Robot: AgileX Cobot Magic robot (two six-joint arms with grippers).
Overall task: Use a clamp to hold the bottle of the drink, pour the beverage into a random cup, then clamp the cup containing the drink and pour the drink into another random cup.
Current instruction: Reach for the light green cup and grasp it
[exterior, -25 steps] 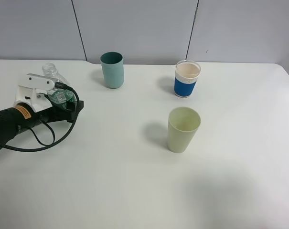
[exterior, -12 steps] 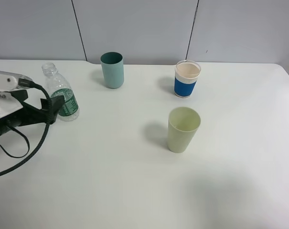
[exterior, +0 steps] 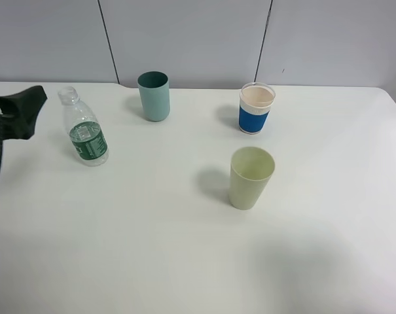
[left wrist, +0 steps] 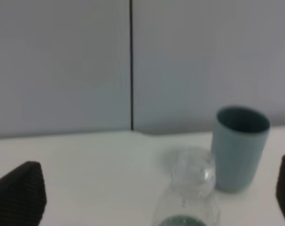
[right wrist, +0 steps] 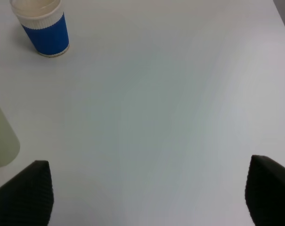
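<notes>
We see our left claw (left wrist: 151, 193) spread wide near the upright bottle (exterior: 85, 131), gripping nothing. Our right claw (right wrist: 147, 193) gapes too, empty, over bare table near the blue-banded cup (right wrist: 42, 28).

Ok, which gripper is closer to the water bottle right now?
Left. The left gripper sits open just beside the bottle, not touching it. The right gripper hangs far off over the table, nearer the blue-banded cup.
</notes>
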